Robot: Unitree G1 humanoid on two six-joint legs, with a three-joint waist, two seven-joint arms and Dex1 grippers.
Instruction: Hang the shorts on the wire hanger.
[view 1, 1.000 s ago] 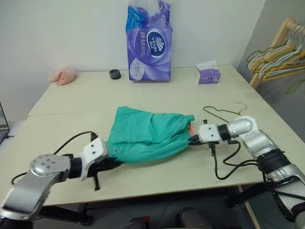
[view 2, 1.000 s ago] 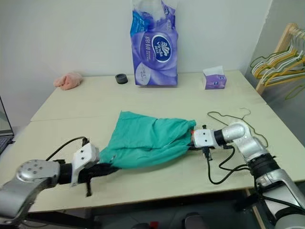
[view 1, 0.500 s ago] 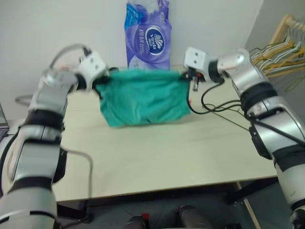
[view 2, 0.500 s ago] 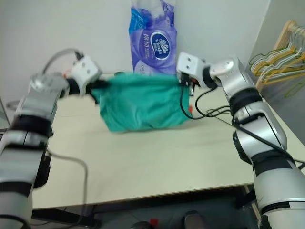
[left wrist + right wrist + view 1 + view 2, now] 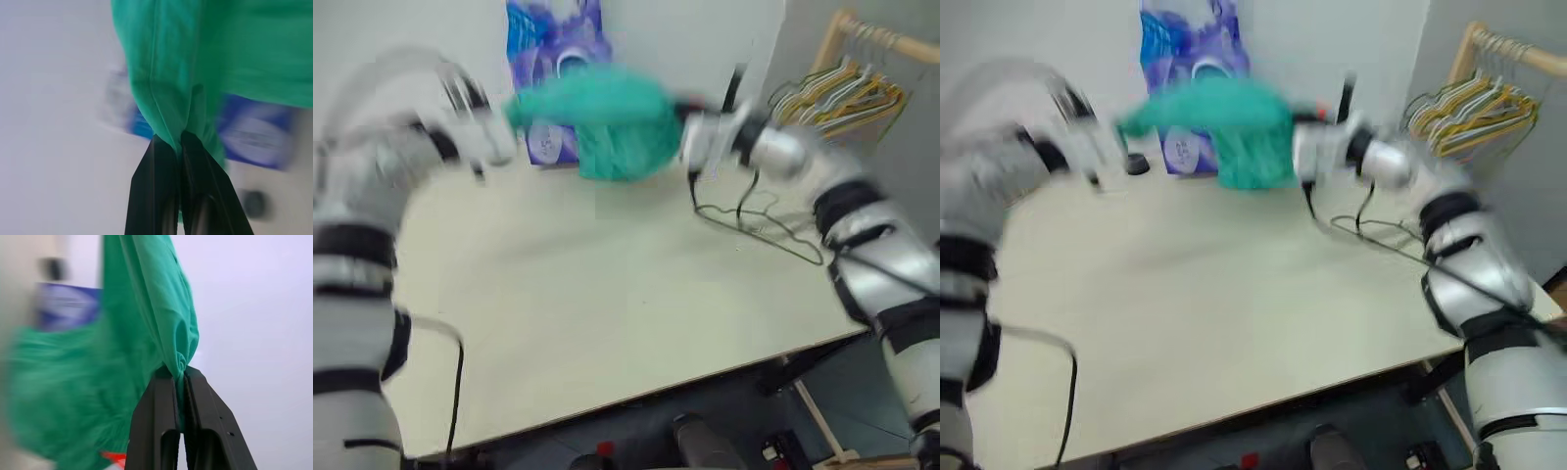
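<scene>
shorts [image 5: 607, 122] are hanging in the air above the far side of the table [image 5: 607, 323], stretched between both arms, probably so the fabric is clear of the tabletop for draping. going from the left, the left gripper [image 5: 177, 142] is pinching one end of the teal cloth with its jaws closed on it. behind, a purple tissue pack [image 5: 548, 69] is standing against the wall, its writing too smeared to read. the right gripper [image 5: 180, 377] is clamping the other end. the wire hanger [image 5: 759, 220] is lying flat on the table below it, not yet touched.
</scene>
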